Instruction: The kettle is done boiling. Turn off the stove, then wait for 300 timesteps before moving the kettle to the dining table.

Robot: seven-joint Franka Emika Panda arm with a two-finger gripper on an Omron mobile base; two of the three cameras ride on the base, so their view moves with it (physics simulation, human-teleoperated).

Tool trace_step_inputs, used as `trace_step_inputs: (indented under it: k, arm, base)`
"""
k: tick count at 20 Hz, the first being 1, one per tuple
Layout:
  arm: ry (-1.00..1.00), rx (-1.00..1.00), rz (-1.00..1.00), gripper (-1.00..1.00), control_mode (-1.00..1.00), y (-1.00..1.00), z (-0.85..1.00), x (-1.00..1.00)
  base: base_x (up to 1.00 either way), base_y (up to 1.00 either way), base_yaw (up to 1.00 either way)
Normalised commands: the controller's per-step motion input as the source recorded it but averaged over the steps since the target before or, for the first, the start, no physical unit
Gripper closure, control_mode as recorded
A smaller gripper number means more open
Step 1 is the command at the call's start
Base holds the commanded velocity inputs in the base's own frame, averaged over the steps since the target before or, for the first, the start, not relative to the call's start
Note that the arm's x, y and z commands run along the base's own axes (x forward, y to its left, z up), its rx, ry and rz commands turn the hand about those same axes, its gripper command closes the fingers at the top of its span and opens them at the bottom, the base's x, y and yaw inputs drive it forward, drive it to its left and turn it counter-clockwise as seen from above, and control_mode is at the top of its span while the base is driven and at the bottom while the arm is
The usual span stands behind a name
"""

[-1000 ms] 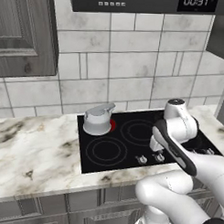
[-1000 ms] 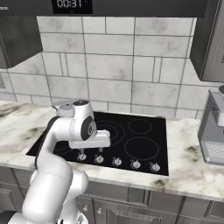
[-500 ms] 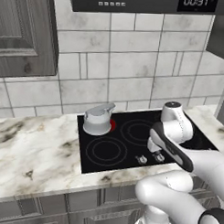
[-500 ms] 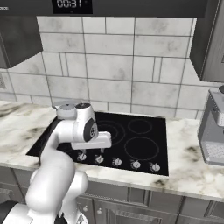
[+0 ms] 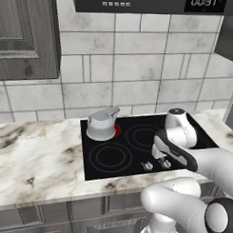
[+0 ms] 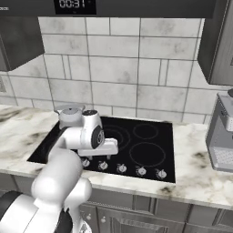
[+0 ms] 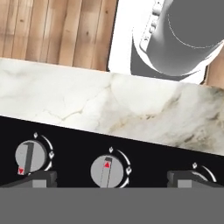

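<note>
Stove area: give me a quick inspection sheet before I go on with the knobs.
Surface: marble counter around the stove.
Job's things: kettle sits on the rear burner, which glows red beneath it; knobs line the stove's front edge.
Clutter: a grey appliance stands on the counter beside the stove.
Grippers: gripper hovers over the knob row; jaws spread wide.
Cables: nothing seen.
Surroundings: tiled wall, dark cabinets, clock display overhead.
</note>
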Motion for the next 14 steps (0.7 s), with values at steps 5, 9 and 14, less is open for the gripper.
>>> trace_step_inputs:
  k: [5, 9, 14]
  arm:
    - [0.02, 0.00, 0.00, -1.00, -1.00, -0.03, -0.24, 0.14]
    - [0.01, 0.00, 0.00, -1.00, -1.00, -0.01, -0.23, 0.07]
    - [0.01, 0.00, 0.00, -1.00, -1.00, -0.05, -0.20, 0.08]
  base:
    - [0.00, 0.00, 0.00]
    - [0.00, 0.00, 0.00]
    - [0.00, 0.00, 0.00]
